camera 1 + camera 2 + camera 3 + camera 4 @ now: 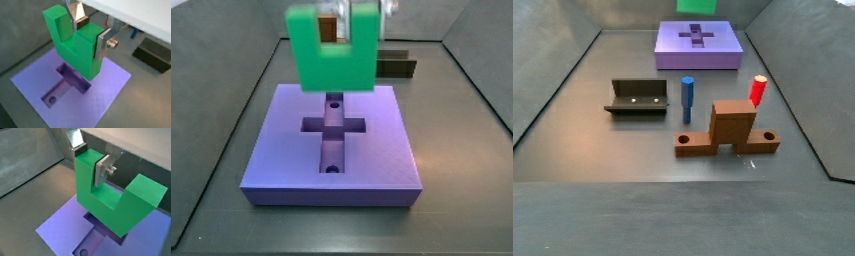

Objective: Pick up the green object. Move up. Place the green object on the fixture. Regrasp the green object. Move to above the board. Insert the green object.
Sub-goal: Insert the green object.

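Hovering above the purple-blue slab board [331, 140], tool [92, 35] clamped on bright green U-shaped block [75, 44]; insertion pending: lower straight into cross recess [331, 126].

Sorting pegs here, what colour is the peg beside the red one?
Blue peg, clearest in a side view.

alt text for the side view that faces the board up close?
The tool holds the green object, prongs up, above the purple board, over the far end of its cross-shaped recess and not yet inserted. A small round hole sits near the board's front edge, and the dark fixture stands behind.
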